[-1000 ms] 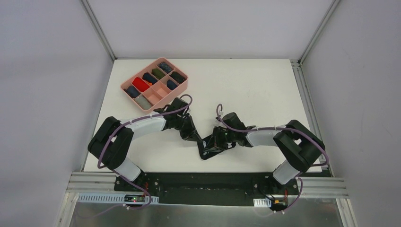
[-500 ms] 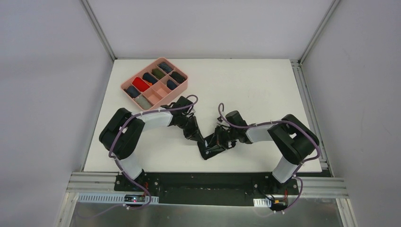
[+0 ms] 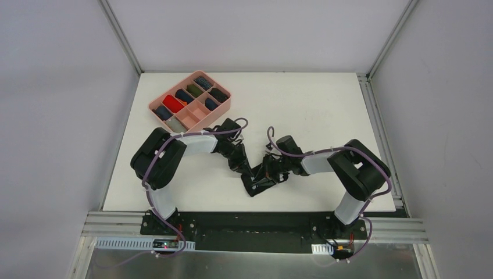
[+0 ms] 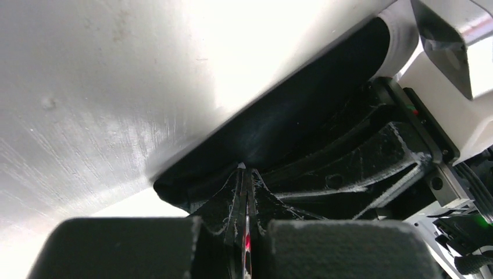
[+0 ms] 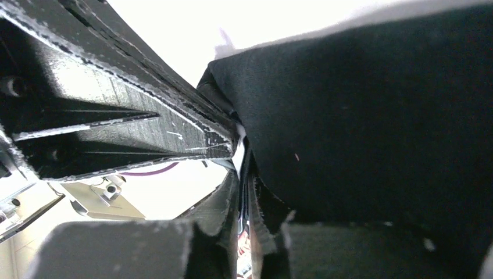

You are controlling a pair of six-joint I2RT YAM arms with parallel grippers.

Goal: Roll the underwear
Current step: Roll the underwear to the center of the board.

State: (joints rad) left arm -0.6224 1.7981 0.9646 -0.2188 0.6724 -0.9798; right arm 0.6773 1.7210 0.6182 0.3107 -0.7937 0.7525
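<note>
Since a second ago the left gripper (image 3: pixel 246 171) has slid a little toward the right edge of the desk (image 3: pixel 314 104), and the bulky elbows of both arms have swung inward: the left arm (image 3: pixel 192 144) has drawn up and toward the centre, and the right arm (image 3: pixel 325 161) has pulled in from the right edge. The underwear (image 3: pixel 256 185) lies where it did, and so does the tray (image 3: pixel 206 118).

There are two grippers, and both are clenched. In the left wrist view its fingers (image 4: pixel 224 203) are pressed together with only a hairline between them, their tips biting the fold of the black cloth where a sliver of white shows. In the right wrist view the right gripper (image 3: pixel 265 173) has its fingers (image 5: pixel 218 215) likewise squeezed tight on the cloth's edge, and the left gripper's dark finger lies right against them. The two grippers meet tip to tip over the cloth.

One pair of underwear is visible, the black one. It is bunched on the desk near the middle of the near edge, under and just nearer than the two grippers.

There are two arms, both bent inward from the near corners. One pink tray sits toward the far left corner, well apart from the cloth. It holds one red roll (image 3: pixel 171 103) and several dark ones, which are too small to count surely.
</note>
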